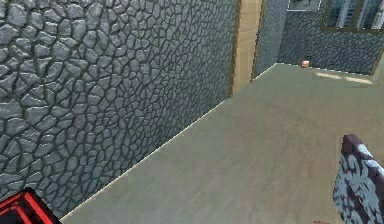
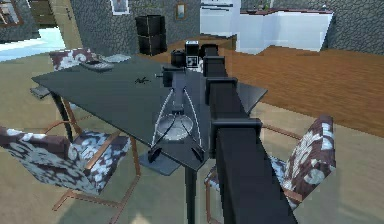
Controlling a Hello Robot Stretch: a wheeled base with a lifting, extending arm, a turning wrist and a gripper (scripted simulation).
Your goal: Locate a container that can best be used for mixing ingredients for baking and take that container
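Forward view: a dark stone wall (image 1: 110,90) is seen running close along the left, its foot meeting the tan floor (image 1: 240,140) on a slant. Open floor is left to the right of it as far as a wooden door frame (image 1: 243,45). A patterned chair (image 1: 360,185) is cut by the lower right edge, and a small reddish thing (image 1: 303,63) is seen far off on the floor. In the arm side view the arm (image 2: 235,150) is stretched over a dark surface (image 2: 110,95). The near side of the surface is hemmed by a near left chair (image 2: 50,150) and a right chair (image 2: 310,160), and a far chair (image 2: 75,58) is placed at its far left corner. Past the right edge of the surface a broad stretch of reddish wooden floor (image 2: 310,80) lies open up to white kitchen units (image 2: 290,25). A black cabinet (image 2: 150,33) is set against the back wall. The end effector (image 2: 176,152) is seen at the near edge of the surface, and a pale grey rounded shape (image 2: 180,128), possibly the container, is seen on the surface between its thin fingers. Whether anything is held cannot be told, but the fingers stand spread wide. A flat thing (image 2: 97,66) lies near the far left corner of the surface.
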